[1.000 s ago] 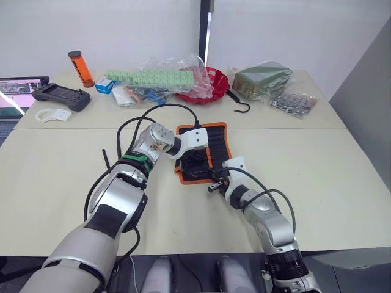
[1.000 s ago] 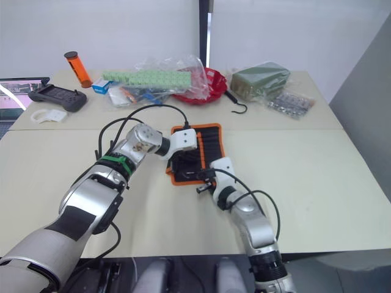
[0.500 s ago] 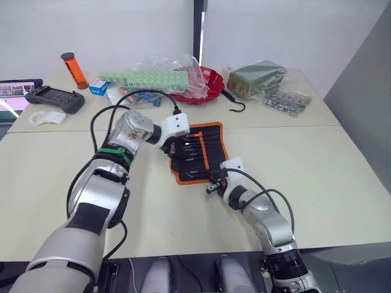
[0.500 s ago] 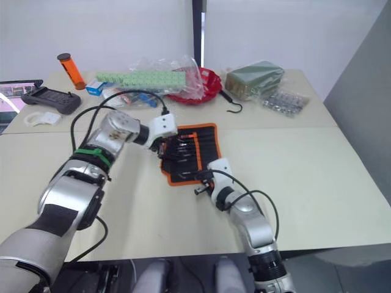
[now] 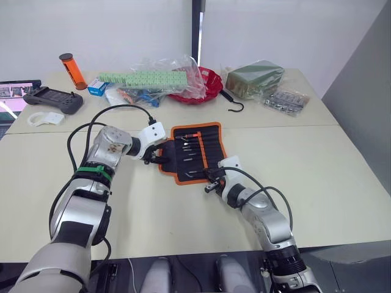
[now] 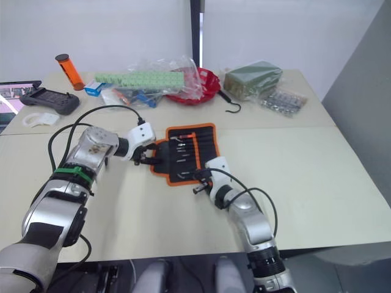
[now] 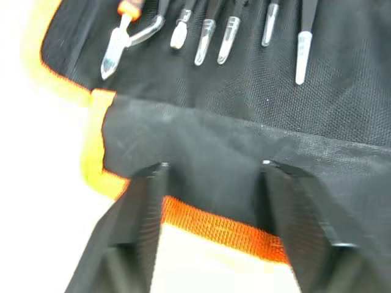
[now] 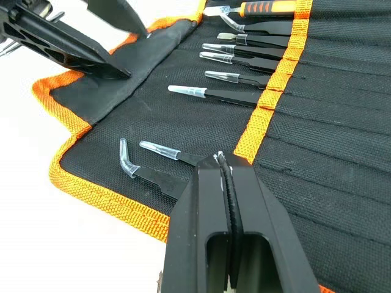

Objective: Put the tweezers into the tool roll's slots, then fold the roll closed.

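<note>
Since a second ago my left gripper [image 7: 211, 183] has drawn the tool roll's [image 5: 211, 149] flap outward; its fingers straddle that flap, seemingly not clamped. My right gripper [image 8: 223, 162], pressed shut, rests on the roll's near edge. Tweezers [image 8: 211, 94] sit in the slots [image 8: 317, 91] beyond it.

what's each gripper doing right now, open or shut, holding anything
Left gripper: open, fingers astride the tool roll's side flap, not clamped on it.
Right gripper: shut, empty, tips on the roll by the tweezers.
</note>
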You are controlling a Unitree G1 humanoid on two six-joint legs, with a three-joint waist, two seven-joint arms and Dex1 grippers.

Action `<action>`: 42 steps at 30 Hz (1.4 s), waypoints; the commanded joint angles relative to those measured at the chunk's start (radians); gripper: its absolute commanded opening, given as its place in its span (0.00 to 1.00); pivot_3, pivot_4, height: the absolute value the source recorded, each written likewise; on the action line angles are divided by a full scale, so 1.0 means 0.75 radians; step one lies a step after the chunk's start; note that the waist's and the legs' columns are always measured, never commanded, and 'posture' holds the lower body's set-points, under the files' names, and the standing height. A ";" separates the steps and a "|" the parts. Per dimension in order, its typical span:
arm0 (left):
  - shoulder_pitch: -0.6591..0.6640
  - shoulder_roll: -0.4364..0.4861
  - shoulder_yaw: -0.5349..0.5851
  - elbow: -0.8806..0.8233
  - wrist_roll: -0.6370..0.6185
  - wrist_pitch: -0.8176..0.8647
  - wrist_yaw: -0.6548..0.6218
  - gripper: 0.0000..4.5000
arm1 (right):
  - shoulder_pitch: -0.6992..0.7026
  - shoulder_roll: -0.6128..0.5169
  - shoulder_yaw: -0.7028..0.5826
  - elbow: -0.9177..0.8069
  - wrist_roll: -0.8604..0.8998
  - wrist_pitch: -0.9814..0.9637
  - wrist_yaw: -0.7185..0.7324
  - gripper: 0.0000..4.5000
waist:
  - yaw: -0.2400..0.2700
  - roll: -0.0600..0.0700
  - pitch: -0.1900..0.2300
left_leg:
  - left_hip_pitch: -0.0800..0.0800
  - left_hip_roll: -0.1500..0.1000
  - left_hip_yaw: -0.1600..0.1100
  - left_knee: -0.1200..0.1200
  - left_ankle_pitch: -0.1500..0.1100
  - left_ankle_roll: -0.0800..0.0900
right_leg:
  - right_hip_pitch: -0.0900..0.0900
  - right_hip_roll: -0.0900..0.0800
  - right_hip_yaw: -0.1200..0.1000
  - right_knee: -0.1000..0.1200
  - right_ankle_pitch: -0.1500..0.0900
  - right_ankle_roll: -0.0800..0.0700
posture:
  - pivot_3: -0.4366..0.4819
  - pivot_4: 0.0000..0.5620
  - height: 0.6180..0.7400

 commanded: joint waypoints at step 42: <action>0.527 0.221 0.673 -1.004 -0.724 0.580 0.279 0.94 | -0.025 -0.041 0.041 0.067 -0.005 0.032 0.108 0.00 | -0.008 0.007 -0.007 | 0.005 0.002 0.001 -0.003 0.000 0.000 | 0.002 0.000 0.001 -0.001 0.000 0.000 | 0.48 0.27 1.00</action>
